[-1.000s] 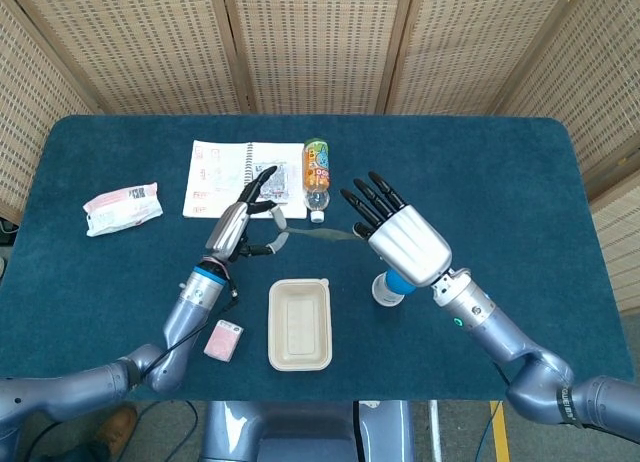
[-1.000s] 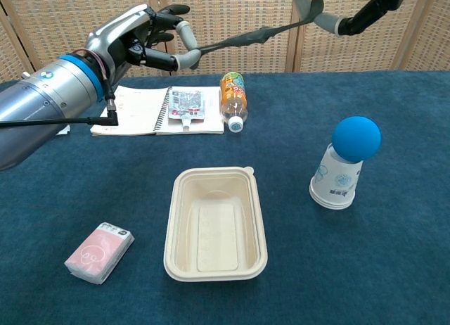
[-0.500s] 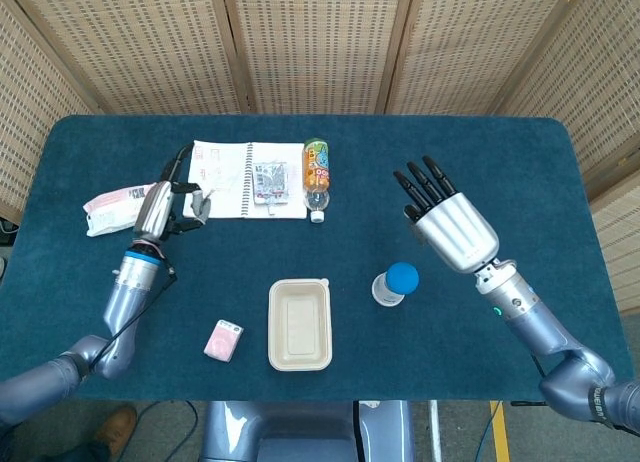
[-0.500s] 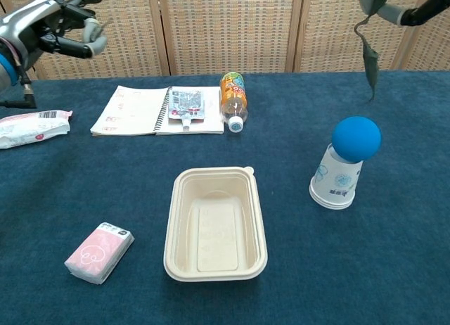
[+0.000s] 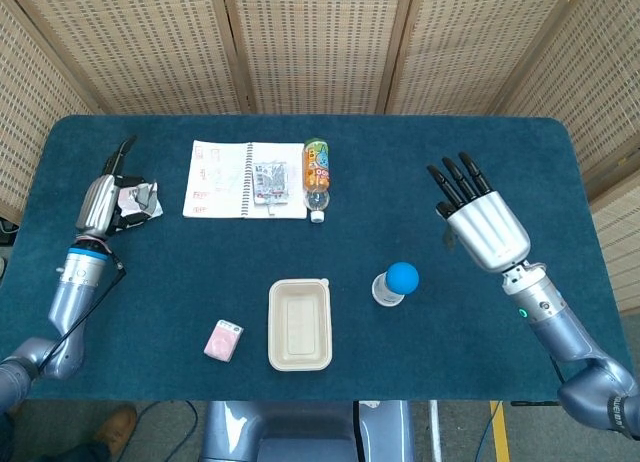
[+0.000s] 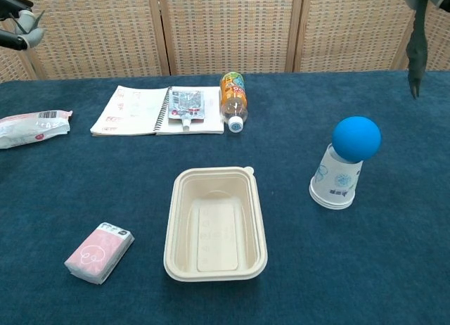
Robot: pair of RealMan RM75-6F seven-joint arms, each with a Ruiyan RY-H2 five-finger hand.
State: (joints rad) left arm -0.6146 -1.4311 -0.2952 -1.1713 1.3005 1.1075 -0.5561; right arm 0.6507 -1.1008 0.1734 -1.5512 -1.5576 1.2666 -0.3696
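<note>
Both robot hands (image 5: 105,204) (image 5: 487,225) have swung outward; labels unreadable.

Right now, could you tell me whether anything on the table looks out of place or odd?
Yes: a blue ball sits on a stack of paper cups, and an orange drink bottle lies on its side by the open notebook.

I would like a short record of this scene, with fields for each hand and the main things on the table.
left hand: raised over the white packet, at the table's left edge
right hand: fingers spread, a dark strip hangs below it
cup: upside down, blue ball on top
tray: empty, near front
notebook: open, bottle lying beside it
</note>
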